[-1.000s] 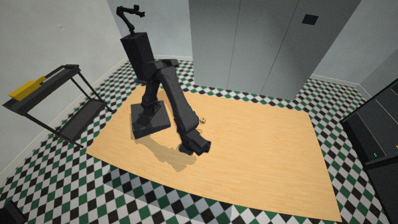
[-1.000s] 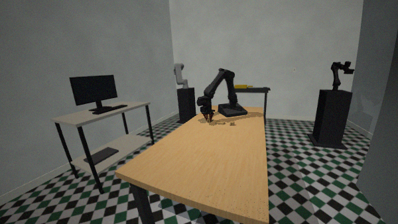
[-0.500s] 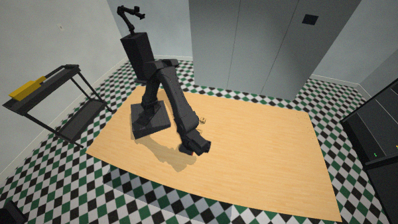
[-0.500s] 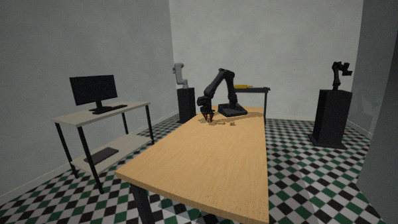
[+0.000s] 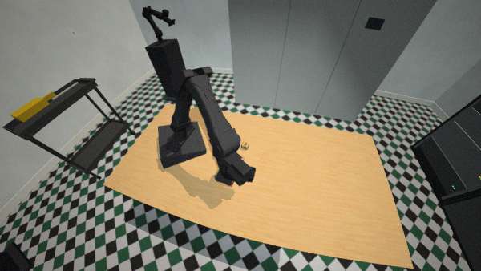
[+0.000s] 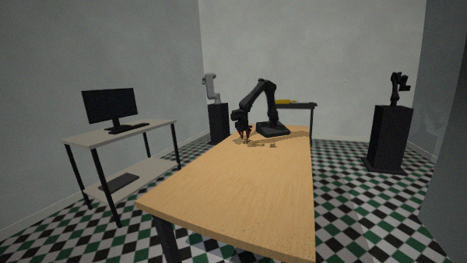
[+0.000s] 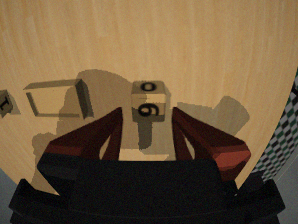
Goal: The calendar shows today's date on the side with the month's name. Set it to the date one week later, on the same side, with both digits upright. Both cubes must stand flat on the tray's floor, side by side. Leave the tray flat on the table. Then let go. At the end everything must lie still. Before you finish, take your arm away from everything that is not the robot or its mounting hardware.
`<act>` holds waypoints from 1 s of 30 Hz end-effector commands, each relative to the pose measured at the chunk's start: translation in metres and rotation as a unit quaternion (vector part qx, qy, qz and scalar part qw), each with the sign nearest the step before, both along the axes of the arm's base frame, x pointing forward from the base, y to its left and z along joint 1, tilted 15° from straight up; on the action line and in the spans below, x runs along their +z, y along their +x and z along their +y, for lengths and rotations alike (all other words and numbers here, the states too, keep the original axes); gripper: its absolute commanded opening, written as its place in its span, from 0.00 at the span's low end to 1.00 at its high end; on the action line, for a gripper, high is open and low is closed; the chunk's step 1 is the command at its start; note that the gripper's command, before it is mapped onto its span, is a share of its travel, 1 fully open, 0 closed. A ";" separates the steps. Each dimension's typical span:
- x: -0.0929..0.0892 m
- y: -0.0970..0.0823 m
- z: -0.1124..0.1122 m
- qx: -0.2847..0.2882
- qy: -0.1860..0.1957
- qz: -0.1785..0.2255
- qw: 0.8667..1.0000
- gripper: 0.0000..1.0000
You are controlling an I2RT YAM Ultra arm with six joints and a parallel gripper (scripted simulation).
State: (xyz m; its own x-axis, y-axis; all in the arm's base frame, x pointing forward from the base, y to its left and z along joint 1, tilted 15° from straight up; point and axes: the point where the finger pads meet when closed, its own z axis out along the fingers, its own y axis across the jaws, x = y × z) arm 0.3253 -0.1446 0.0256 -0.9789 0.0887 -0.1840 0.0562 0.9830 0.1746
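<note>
A wooden number cube (image 7: 149,96) stands on the table between my fingers, with a 9 or 6 on top and a 0 on the side facing the wrist camera. My gripper (image 7: 147,113) (image 6: 244,136) is low over the table and open, with a small gap on each side of the cube. The small wooden tray (image 7: 83,98) (image 6: 260,145) lies flat to the left of the gripper in the wrist view, and it looks empty. A second cube (image 5: 244,146) (image 6: 272,145) stands on the table beyond it, and its edge shows in the wrist view (image 7: 5,103). In the top view the arm hides the gripper.
The arm's base (image 5: 180,144) stands on the wooden table (image 5: 321,188) near its far left corner. The table edge and checkered floor show at the right of the wrist view. A desk with a monitor (image 6: 110,105) and dark pedestals stand away from the table.
</note>
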 end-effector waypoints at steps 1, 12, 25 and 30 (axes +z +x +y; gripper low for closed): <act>0.022 -0.003 -0.006 -0.003 -0.002 -0.006 1.000 0.45; 0.064 -0.012 -0.012 -0.003 -0.003 -0.006 1.000 0.45; 0.065 -0.012 -0.012 -0.003 -0.003 -0.006 1.000 1.00; 0.065 -0.012 -0.012 -0.003 -0.003 -0.006 1.000 1.00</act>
State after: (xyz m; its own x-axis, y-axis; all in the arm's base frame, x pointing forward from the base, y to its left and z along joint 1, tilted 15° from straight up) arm 0.3119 -0.1549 0.0860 -0.9795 0.0899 -0.1804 0.0581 0.9829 0.1746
